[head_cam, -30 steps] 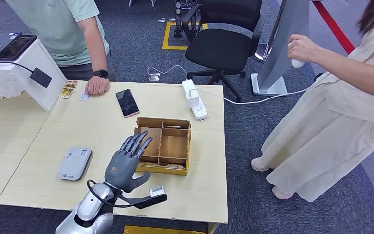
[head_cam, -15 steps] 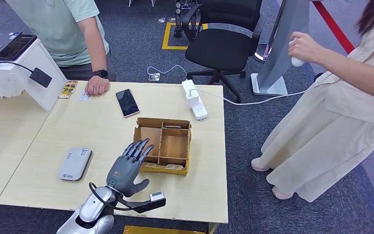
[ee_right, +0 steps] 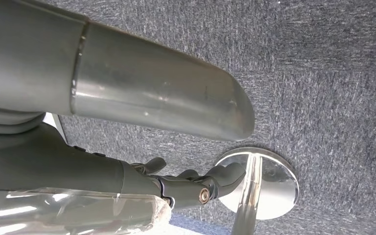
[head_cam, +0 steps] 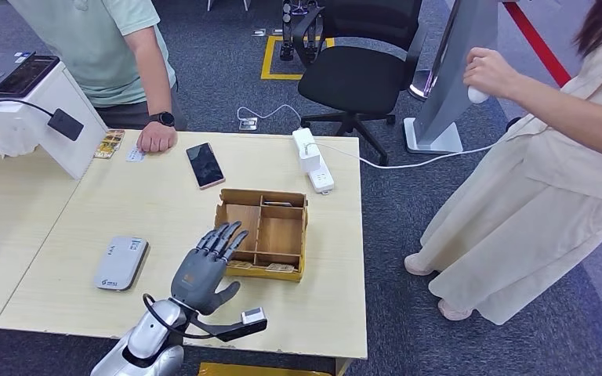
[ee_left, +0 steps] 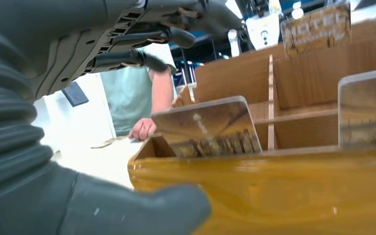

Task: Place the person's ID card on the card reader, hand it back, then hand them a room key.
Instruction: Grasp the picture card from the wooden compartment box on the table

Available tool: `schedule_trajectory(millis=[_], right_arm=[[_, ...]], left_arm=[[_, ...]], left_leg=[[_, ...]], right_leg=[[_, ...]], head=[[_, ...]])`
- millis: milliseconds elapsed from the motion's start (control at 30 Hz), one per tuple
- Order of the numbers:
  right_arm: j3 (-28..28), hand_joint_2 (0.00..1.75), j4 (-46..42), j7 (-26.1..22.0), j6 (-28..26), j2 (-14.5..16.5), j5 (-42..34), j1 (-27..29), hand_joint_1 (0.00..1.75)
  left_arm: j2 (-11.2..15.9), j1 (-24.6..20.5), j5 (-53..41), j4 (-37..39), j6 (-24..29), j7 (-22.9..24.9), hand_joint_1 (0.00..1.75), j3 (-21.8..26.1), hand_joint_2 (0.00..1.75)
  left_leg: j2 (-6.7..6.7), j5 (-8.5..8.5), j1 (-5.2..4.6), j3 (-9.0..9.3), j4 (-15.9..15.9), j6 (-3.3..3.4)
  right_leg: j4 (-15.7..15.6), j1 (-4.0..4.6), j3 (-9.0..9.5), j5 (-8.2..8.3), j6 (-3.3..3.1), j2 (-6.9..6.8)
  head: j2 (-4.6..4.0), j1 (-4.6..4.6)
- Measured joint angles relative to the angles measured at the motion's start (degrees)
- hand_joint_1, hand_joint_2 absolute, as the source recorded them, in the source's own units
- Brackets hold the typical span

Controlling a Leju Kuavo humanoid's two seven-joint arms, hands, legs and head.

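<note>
On my head feed, a black smartphone lies face up on the pale wooden bench, upper centre. Right of it a white power strip sits at the bench's far edge, its white cable trailing right across the grey carpet. A black office chair stands at top centre. At far right I see a person in a beige dress. At upper left sits a white slanted stand.
</note>
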Motion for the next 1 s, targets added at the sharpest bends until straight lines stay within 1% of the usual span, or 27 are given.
schedule_trajectory(millis=[100, 300, 400, 533, 633, 833, 1000], right_arm=[[0.1, 0.0, 0.0, 0.0, 0.0, 0.0, -0.1, 0.0, 0.0], [0.2, 0.0, 0.0, 0.0, 0.0, -0.1, -0.2, 0.0, 0.0], [0.3, 0.0, 0.0, 0.0, 0.0, -0.1, -0.4, 0.0, 0.0], [0.3, 0.0, 0.0, -0.1, 0.0, -0.1, -0.8, 0.0, 0.0], [0.3, 0.0, 0.0, -0.2, 0.0, -0.1, -0.9, 0.0, 0.0], [0.5, 0.0, 0.0, 0.0, 0.0, -0.1, -1.0, 0.0, 0.0], [1.2, 0.0, 0.0, 0.6, -0.3, -0.1, -0.7, 0.0, 0.0]], left_arm=[[0.0, -0.2, 0.0, 0.0, 0.8, 0.0, 1.75, 0.0, 1.75], [0.0, -0.5, 0.0, 0.0, 0.7, 0.0, 1.75, 0.0, 1.75], [-0.1, -0.5, 0.3, 0.0, -0.5, -0.2, 1.75, -0.3, 1.75], [-0.2, -1.1, 2.1, 0.2, -4.1, -0.3, 1.75, -1.3, 1.75], [-0.2, -1.9, 3.0, 0.3, -5.5, -0.6, 1.75, -2.1, 1.75], [0.0, -2.6, 4.0, 0.8, -6.6, -1.1, 1.75, -3.3, 1.75], [0.2, -3.0, 4.5, 1.0, -5.4, -1.1, 1.75, -3.9, 1.75]], left_leg=[[0.0, 0.0, 0.0, 0.0, 0.0, 0.0], [0.0, 0.0, 0.0, 0.0, 0.0, 0.0], [0.0, -0.01, 0.0, 0.0, 0.0, 0.01], [-0.03, -0.02, -0.02, -0.01, 0.0, 0.04], [-0.04, -0.03, -0.04, 0.0, 0.0, 0.06], [-0.11, -0.01, -0.11, 0.01, 0.0, 0.1], [-0.12, -0.01, -0.15, 0.01, 0.0, 0.16]], right_leg=[[0.0, 0.0, 0.0, 0.0, 0.0, 0.0], [0.0, 0.0, 0.0, 0.0, 0.0, 0.0], [0.0, 0.0, 0.0, -0.01, 0.01, -0.01], [0.0, -0.02, 0.02, -0.02, 0.03, -0.05], [0.0, -0.04, 0.04, -0.02, 0.04, -0.07], [0.0, -0.09, 0.07, -0.02, 0.04, -0.12], [0.0, -0.12, 0.07, -0.02, 0.05, -0.12]], head=[[0.0, 0.0], [-0.01, 0.0], [0.0, 0.0], [0.0, 0.01], [0.0, 0.0], [0.0, 0.01], [0.01, 0.01]])
